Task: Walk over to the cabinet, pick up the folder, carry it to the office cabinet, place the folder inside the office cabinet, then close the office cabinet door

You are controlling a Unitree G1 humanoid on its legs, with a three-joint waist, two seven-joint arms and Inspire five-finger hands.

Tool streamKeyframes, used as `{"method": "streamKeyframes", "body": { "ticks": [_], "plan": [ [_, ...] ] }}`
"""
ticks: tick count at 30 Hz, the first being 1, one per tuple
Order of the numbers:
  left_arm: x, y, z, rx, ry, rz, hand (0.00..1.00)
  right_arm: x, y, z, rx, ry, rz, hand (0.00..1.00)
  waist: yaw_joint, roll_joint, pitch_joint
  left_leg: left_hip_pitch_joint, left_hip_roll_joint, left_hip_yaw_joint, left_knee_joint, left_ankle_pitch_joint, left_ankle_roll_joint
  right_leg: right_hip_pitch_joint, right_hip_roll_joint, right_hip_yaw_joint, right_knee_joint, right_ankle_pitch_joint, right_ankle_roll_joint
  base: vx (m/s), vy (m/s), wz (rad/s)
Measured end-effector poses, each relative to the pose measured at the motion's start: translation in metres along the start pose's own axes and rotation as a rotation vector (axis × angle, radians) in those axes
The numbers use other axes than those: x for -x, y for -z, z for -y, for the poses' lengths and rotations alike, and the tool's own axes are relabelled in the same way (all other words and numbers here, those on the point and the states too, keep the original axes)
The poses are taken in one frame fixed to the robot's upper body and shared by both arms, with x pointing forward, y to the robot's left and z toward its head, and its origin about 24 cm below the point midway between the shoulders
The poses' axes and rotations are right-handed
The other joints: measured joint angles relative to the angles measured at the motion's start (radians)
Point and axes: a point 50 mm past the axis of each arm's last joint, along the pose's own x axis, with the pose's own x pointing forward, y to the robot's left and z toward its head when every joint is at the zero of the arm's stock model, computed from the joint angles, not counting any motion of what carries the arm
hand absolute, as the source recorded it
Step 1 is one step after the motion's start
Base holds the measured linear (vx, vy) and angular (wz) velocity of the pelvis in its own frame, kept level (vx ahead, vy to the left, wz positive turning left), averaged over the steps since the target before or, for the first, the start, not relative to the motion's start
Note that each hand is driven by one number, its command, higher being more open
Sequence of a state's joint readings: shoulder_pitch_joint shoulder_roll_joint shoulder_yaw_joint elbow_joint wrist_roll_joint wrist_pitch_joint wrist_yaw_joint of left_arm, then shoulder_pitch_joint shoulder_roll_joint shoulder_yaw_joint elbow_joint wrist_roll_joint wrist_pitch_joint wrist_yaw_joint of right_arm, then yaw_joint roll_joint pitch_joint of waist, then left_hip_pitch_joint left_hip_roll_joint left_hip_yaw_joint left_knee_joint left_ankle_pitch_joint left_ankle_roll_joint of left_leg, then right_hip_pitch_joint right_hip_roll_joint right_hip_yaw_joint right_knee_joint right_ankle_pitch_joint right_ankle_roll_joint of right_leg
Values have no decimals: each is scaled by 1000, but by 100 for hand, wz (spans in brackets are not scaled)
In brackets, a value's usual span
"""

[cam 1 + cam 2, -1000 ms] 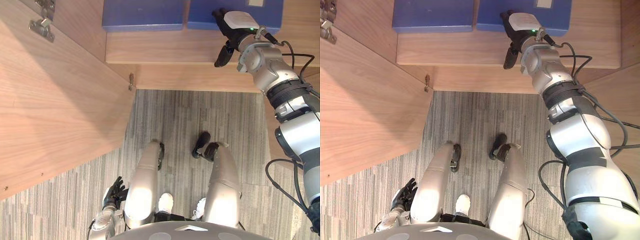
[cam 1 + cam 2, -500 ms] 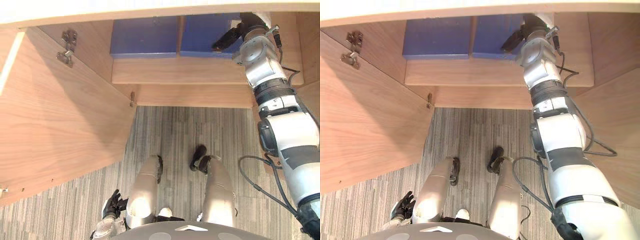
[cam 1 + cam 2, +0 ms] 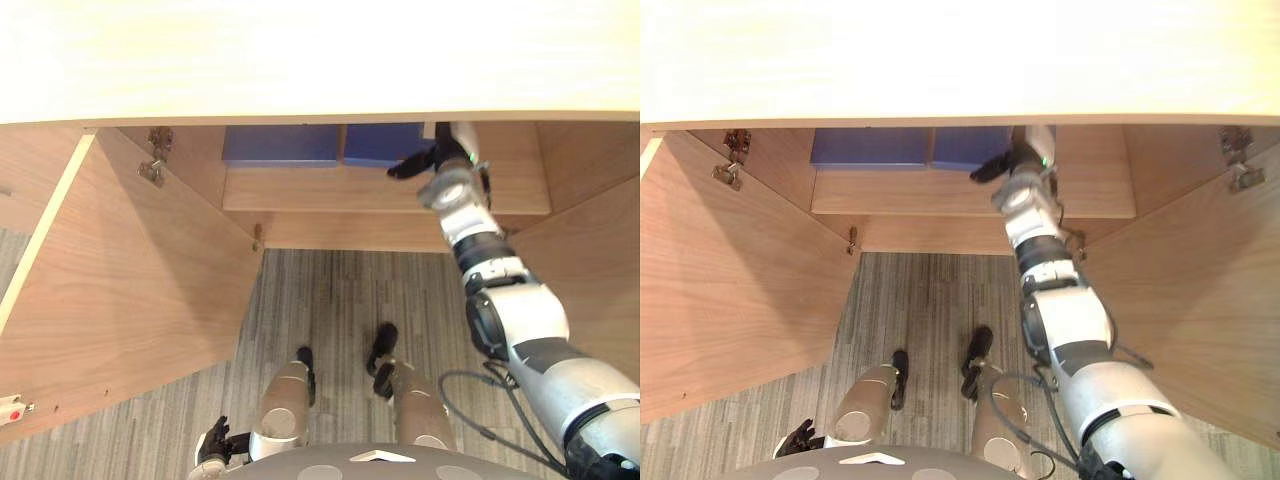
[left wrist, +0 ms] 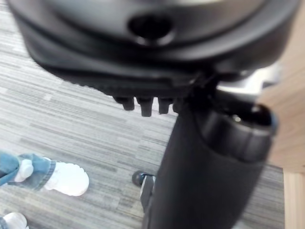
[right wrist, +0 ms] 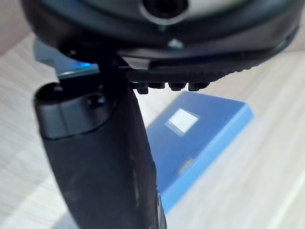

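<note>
Right wrist view shows the right hand (image 5: pixel 100 157), fingers released, beside the blue folder (image 5: pixel 205 138) lying on the cabinet shelf (image 3: pixel 380 190); left hand (image 3: pixel 212 442) hangs relaxed.

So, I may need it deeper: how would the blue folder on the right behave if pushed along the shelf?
The blue folder looks thick and straight-edged, so probably stiff, not floppy. Lying flat on the wooden shelf, it should slide rather than tip.
</note>
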State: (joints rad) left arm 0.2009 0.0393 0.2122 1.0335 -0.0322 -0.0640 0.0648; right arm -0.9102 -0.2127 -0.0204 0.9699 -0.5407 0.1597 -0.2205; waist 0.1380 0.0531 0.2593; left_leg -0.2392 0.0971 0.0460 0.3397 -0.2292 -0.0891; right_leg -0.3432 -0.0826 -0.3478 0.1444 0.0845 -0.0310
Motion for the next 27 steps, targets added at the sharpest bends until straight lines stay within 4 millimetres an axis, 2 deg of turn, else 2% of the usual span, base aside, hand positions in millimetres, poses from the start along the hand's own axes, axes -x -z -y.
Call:
{"method": "streamKeyframes", "body": {
  "ticks": [2, 3, 4, 6, 7, 8, 10, 13, 17, 18, 19, 20, 21, 22, 27],
  "plan": [
    [0, 3, -5, -39, -13, -15, 100, 10, 31, -19, -11, -61, -85, 100, -5, -14, -9, 42, -14, 1, -66, 27, 4, 58, 8, 1, -101, 51, 7, 31, 95, 3],
    [0, 6, -11, -68, -29, -27, 100, 23, 58, -36, -31, -121, -154, 100, -5, -33, -32, 61, -27, 9, -103, 43, 10, 85, 10, 16, -169, 90, 15, 30, 161, -5],
    [0, 7, -12, -76, -35, -34, 100, 28, 68, -43, -39, -144, -181, 100, -5, -44, -43, 64, -33, 11, -113, 47, 11, 91, 9, 26, -190, 101, 19, 28, 200, -13],
    [0, 10, -24, -90, -81, -58, 100, 53, 103, -67, -87, -220, -287, 100, -10, -76, -62, 86, -45, 23, -128, 50, 13, 113, 5, 54, -222, 123, 29, 9, 195, -16],
    [1, 12, -26, -89, -88, -67, 100, 60, 110, -73, -97, -240, -311, 100, -11, -84, -67, 92, -48, 27, -133, 51, 14, 115, 4, 60, -222, 124, 30, -18, 224, -19],
    [1, 15, -31, -82, -106, -87, 100, 78, 128, -89, -116, -290, -364, 100, -21, -107, -85, 98, -52, 37, -135, 50, 15, 116, 1, 78, -222, 125, 32, -19, 174, -16],
    [2, 19, -38, -63, -130, -105, 100, 97, 141, -103, -149, -333, -409, 100, -32, -125, -98, 108, -54, 42, -136, 45, 20, 124, 1, 85, -222, 125, 33, -22, 133, -13],
    [5, 29, -44, -14, -161, -158, 100, 141, 169, -127, -215, -404, -506, 100, -37, -146, -133, 130, -53, 60, -136, 35, 25, 139, 5, 111, -224, 122, 37, -27, 113, -15],
    [9, 40, -48, -13, -180, -197, 100, 200, 205, -145, -297, -442, -688, 100, -55, -147, -177, 163, -53, 70, -154, 32, 24, 161, 7, 126, -225, 107, 48, -14, 76, -9],
    [11, 44, -49, -2, -186, -209, 100, 222, 217, -149, -341, -437, -774, 100, -62, -145, -193, 169, -53, 72, -158, 32, 24, 162, 8, 130, -228, 104, 48, -14, 73, -10],
    [11, 45, -49, -1, -188, -212, 100, 232, 223, -150, -369, -430, -816, 100, -63, -144, -193, 180, -53, 75, -164, 32, 24, 169, 9, 133, -229, 103, 48, -4, 66, -8],
    [12, 48, -45, 0, -184, -222, 100, 254, 237, -151, -417, -415, -916, 100, -63, -139, -197, 202, -52, 78, -175, 32, 24, 186, 11, 135, -229, 98, 51, 8, 39, -4],
    [12, 49, -44, -2, -183, -228, 100, 266, 244, -152, -439, -406, -970, 100, -63, -136, -200, 213, -51, 79, -179, 32, 23, 193, 12, 135, -229, 96, 53, 2, 52, -10],
    [13, 52, -44, -19, -182, -247, 100, 288, 256, -151, -538, -349, -1105, 100, -62, -131, -216, 222, -52, 88, -191, 32, 23, 194, 13, 143, -229, 93, 56, 1, 55, -14],
    [16, 62, -42, -58, -163, -310, 100, 314, 273, -145, -866, -90, -1334, 100, -86, -111, -255, 267, -55, 94, -224, 35, 25, 221, 13, 149, -229, 84, 70, 6, 59, -3]
  ]
}}
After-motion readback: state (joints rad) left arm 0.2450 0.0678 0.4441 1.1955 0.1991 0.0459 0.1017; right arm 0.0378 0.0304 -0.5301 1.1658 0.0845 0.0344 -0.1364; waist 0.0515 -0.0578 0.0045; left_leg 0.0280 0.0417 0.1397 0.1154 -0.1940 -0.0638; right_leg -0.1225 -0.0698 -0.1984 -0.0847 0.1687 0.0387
